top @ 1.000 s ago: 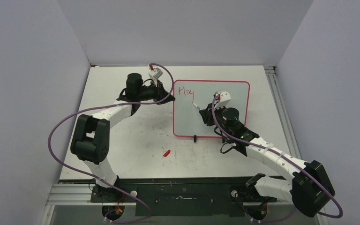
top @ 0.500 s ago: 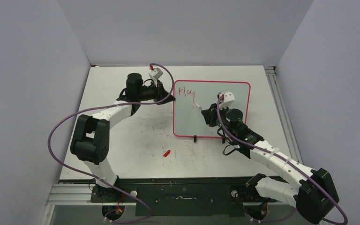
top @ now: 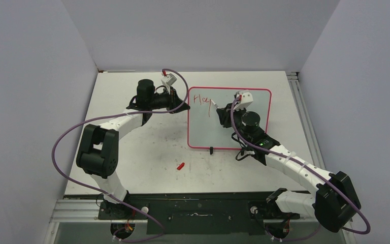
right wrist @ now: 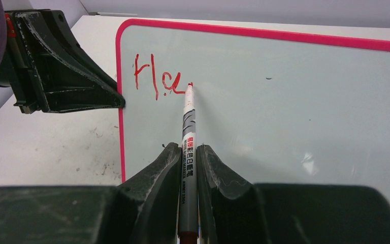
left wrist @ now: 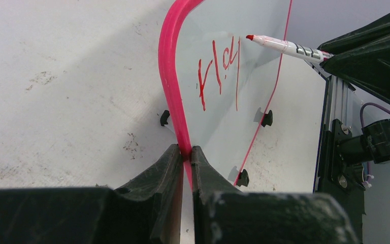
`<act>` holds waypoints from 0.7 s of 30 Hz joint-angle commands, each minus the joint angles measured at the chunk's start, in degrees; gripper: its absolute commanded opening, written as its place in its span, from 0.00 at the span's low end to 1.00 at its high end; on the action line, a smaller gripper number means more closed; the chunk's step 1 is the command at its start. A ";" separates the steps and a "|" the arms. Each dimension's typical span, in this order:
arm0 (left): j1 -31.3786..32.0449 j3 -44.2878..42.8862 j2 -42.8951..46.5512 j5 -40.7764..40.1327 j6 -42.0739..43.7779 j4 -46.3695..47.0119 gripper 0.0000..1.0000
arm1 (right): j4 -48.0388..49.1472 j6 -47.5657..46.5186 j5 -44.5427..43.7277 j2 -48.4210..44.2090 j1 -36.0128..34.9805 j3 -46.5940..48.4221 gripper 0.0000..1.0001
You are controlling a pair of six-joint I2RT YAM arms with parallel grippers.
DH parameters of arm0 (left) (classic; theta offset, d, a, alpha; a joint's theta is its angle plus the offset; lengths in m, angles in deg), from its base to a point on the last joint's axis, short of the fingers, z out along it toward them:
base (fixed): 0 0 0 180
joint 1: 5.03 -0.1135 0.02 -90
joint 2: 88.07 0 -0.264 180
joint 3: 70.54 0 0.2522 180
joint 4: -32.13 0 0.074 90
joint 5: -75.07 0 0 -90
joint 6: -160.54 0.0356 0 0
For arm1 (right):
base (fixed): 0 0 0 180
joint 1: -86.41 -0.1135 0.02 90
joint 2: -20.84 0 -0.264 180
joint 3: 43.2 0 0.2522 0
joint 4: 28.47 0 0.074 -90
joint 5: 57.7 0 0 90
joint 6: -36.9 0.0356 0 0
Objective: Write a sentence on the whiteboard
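Observation:
The whiteboard (top: 203, 129) stands on the table, pale with a pink-red rim. The sentence (top: 201, 99) stands as red letters "Ha" plus a long downstroke at the top left; it also shows in the left wrist view (left wrist: 218, 71) and the right wrist view (right wrist: 157, 81). My left gripper (left wrist: 185, 152) is shut on the board's left rim (left wrist: 170, 76), also seen from above (top: 182, 108). My right gripper (right wrist: 188, 150) is shut on a grey red-tipped marker (right wrist: 188, 127), its tip just right of the letters (top: 215, 103).
A red marker cap (top: 181, 165) lies on the scuffed tabletop in front of the board. A black clip foot (top: 211, 150) sticks out at the board's near edge. An aluminium rail (top: 299, 101) runs along the table's right side. Grey walls close in.
The right gripper carried the marker tip down through a long stroke after "Ha", then back up beside the letters. The left gripper and the board have not moved.

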 commanded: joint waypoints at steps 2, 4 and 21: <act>-0.60 -0.48 2.79 0.58 1.25 1.81 0.00 | 4.80 -1.59 -1.22 1.07 0.01 2.79 0.05; -0.56 -0.53 2.69 0.60 1.25 1.80 0.00 | 4.85 -1.77 -1.46 1.39 0.02 2.81 0.05; -0.56 -0.46 2.73 0.61 1.23 1.81 0.00 | 2.74 -1.20 -4.54 -0.92 0.17 -0.28 0.05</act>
